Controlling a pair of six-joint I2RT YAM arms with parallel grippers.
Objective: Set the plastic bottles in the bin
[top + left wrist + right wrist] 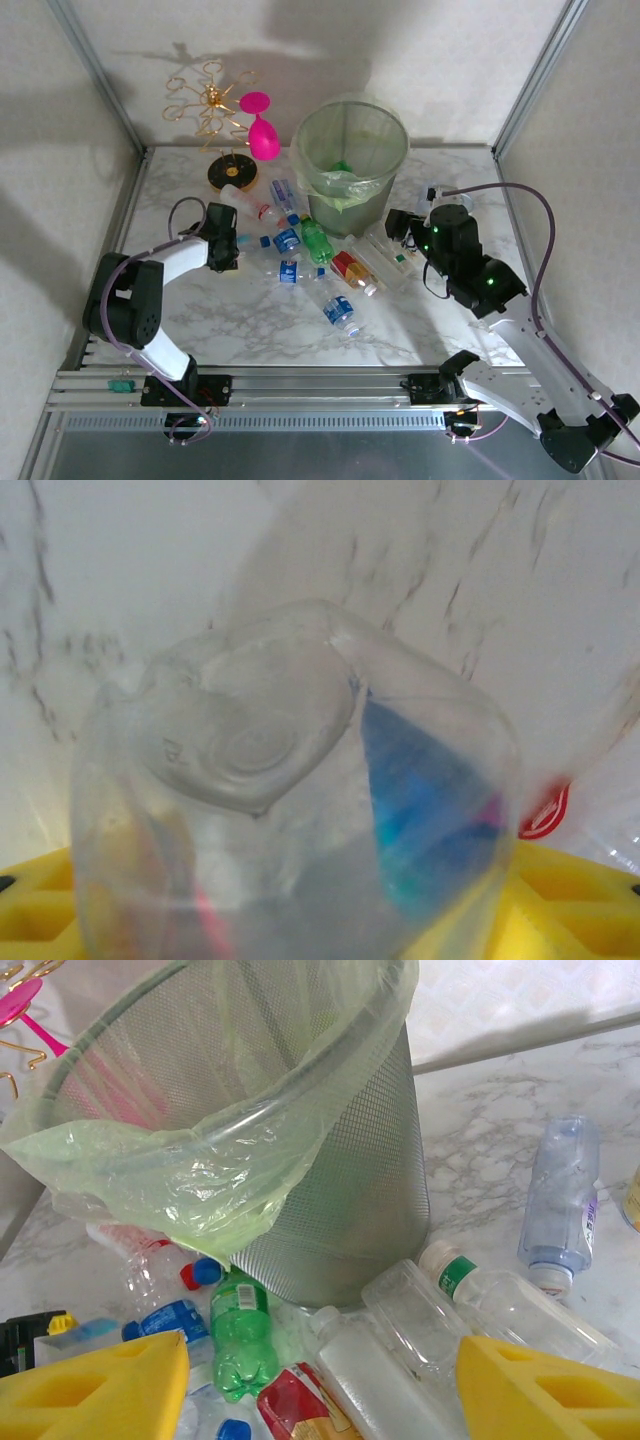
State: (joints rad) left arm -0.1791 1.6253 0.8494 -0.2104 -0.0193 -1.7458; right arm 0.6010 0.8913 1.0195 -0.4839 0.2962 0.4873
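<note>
The left gripper (230,250) straddles a blue-labelled bottle (290,790) for pickup, though I cannot tell if it pinches; the right gripper (320,1390) hangs open-jawed beside the bin (340,1210).

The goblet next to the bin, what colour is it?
The goblet is bright pink, clearest in the top external view.

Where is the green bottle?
In the top view, the green bottle lies mid-table, just in front of the bin, between a blue-labelled bottle on its left and a red-labelled one on its right.
</note>
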